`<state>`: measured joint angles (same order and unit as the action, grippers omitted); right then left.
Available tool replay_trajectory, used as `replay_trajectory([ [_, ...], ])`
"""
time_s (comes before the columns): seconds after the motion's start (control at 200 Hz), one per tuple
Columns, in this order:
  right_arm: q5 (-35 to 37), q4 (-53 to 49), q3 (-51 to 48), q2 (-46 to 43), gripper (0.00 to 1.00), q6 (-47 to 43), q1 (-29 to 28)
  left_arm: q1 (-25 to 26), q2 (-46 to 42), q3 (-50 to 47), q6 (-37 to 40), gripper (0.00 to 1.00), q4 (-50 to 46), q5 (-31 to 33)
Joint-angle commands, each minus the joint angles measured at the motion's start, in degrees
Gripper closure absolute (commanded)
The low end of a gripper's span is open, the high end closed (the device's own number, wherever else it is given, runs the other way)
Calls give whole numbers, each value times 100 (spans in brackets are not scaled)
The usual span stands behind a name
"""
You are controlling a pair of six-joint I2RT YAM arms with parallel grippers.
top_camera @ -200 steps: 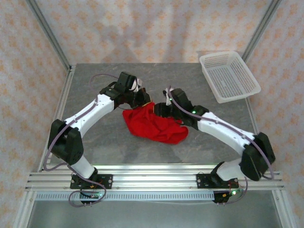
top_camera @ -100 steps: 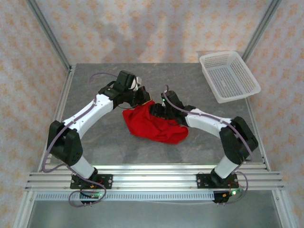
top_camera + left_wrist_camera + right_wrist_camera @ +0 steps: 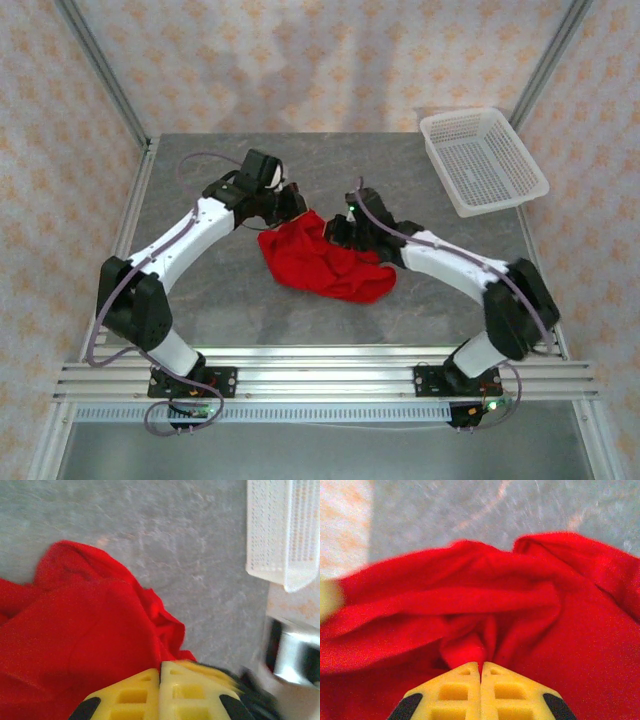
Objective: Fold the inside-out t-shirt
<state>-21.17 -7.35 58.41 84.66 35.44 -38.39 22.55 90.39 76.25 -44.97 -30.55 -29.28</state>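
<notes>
The right gripper has just snapped shut: half a second ago its jaws were apart over the cloth, and now the yellow fingers meet with a tuft of the red t-shirt pinched between their tips, folds running into the pinch from both sides. The right arm's elbow has also swung out toward 4 o'clock while the wrist stays at the shirt's 1 o'clock edge. I judge this to be the second handhold being taken, so the shirt can be lifted and spread (it is still a crumpled heap, nothing folded yet).

The left gripper sits at the heap's 11 o'clock edge, jaws together as before and touching the fabric. Whether cloth is actually caught between them I cannot tell.

The shirt lies at the middle of the table, well apart from the white basket at the 1 o'clock corner.
</notes>
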Motion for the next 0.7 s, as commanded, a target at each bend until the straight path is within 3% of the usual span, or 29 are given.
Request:
replay_trajectory([
  [0.0, 287, -246, -309, -1161, 100, -211, 124, -283, -436, -563, -119, 100, -51, 451],
  [0.18, 69, 826, -1298, -2275, 100, -189, 200, -423, -654, -1115, -272, 100, 781, -58],
  [0.335, -376, 1313, -1748, -2557, 100, -370, 200, -371, -934, -942, 321, 100, 284, 133],
  [0.39, -484, 1066, -1734, -2586, 100, -706, 199, -421, -1147, -906, 542, 91, -3, 401],
  [0.48, -805, 509, -1588, -2542, 100, -1269, 200, -458, -1465, -825, 1052, 59, -355, 594],
  [0.54, -1011, 236, -1482, -2479, 100, -1466, 200, -311, -1604, -646, 1744, 44, -681, 664],
  [0.696, -1213, 106, -1365, -2372, 100, -1589, 200, 421, -1568, -116, 3366, 36, -1554, 919],
])
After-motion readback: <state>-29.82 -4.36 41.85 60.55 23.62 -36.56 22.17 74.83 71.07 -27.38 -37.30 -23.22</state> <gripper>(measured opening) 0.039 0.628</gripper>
